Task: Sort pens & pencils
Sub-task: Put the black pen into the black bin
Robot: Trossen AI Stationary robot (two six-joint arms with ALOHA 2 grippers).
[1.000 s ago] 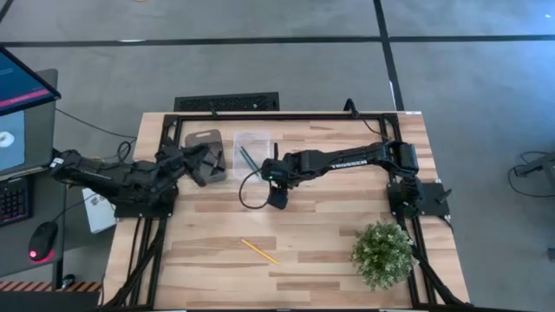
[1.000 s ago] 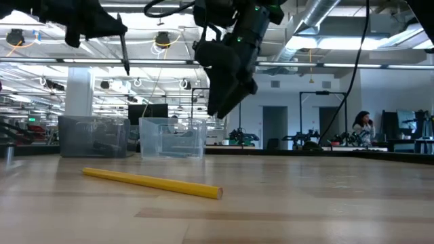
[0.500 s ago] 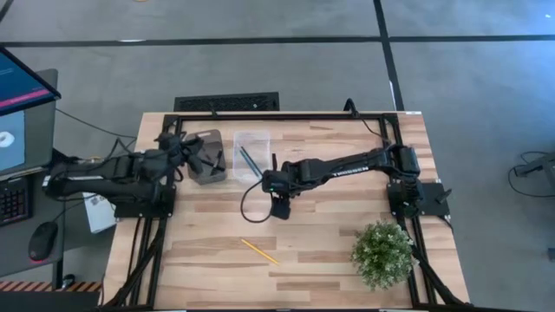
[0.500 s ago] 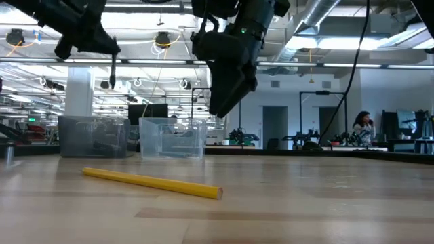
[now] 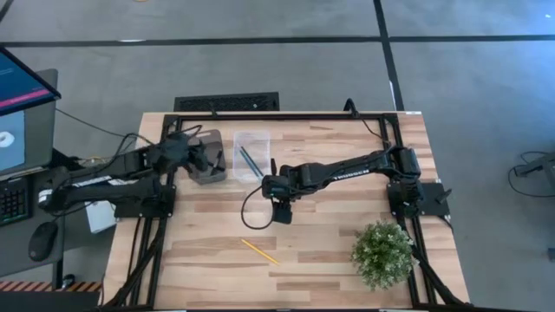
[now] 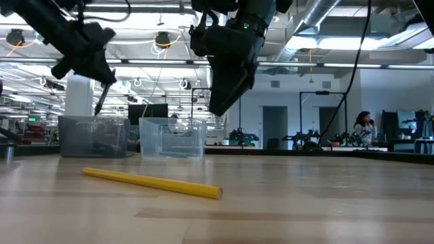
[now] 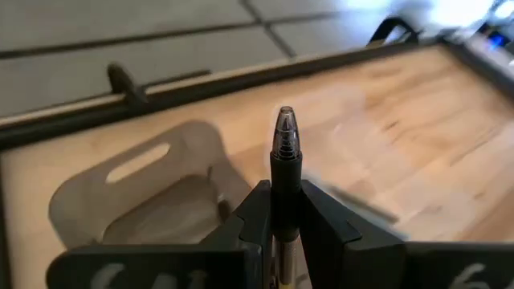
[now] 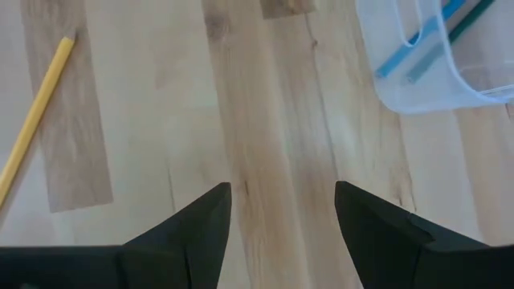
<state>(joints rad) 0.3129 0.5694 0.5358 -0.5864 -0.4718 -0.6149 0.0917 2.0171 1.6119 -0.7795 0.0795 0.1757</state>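
My left gripper (image 5: 191,154) hangs over the grey bin (image 5: 208,169) at the table's far left, shut on a black pen (image 7: 285,140) whose tip slants down above the bin (image 6: 93,135). My right gripper (image 8: 281,217) is open above bare table near the middle, clear of everything. The yellow pencil (image 5: 259,251) lies flat on the table nearer the front edge (image 8: 32,120). A blue pencil (image 8: 422,36) and a dark pencil (image 8: 454,36) lie in the clear bin (image 5: 251,143). My left gripper pinches the black pen between its two fingers (image 7: 253,213), which lie across the barrel. The pen's tip end (image 7: 285,128) sticks out past the fingertips. The pen (image 6: 102,102) is lifted clear and slants downward over the grey bin.
The two bins stand side by side at the far edge, grey on the left, clear on the right. A potted plant (image 5: 382,251) stands at the near right corner. Open tabletop lies between the bins and the yellow pencil. A person (image 6: 361,129) is far off in the room.
My left gripper has carried the pen toward the table's left and far edge, over the grey bin, lowering and tipping it from upright to slanted. My right gripper has moved toward the near edge, closer to the yellow pencil, staying open.
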